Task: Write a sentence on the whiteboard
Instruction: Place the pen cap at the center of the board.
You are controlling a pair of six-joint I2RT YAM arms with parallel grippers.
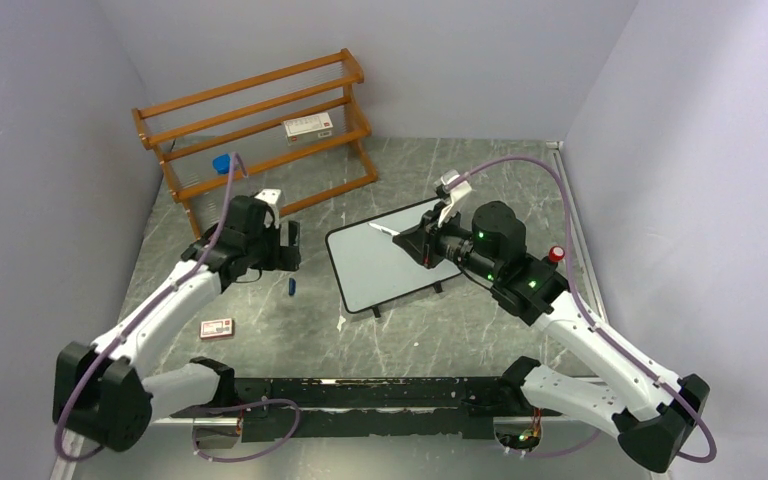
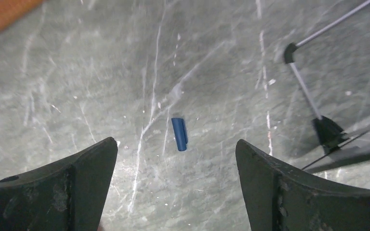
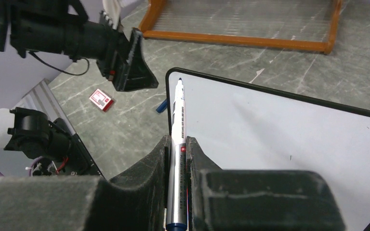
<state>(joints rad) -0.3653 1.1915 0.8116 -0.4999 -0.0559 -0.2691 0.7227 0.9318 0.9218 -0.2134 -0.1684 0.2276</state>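
Overhead: left claw (image 1: 290, 250) hangs near the rack (image 1: 260, 120), right claw (image 1: 422, 240) held high and nearly level at the whiteboard (image 1: 375, 275) propped up mid-surface. Left wrist: claw spread wide above a blue cap (image 2: 179, 134). Right wrist: claw clamps the marker (image 3: 178, 110), its print unreadable.

Whiteboard (image 1: 380, 270) faced white and framed in black, table (image 1: 440, 330) marbled grey-green with white veins, cap (image 2: 179, 134) coloured blue, marker (image 3: 177, 139) bodied white, rack (image 3: 241, 39) stained orange-brown, box (image 1: 217, 328) printed red-and-white.

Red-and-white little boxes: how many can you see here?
2. One red-and-white flat box lies on a shelf of the orange wooden rack at the back; the other box lies on the grey marbled table, front left. More may hide behind the arms.
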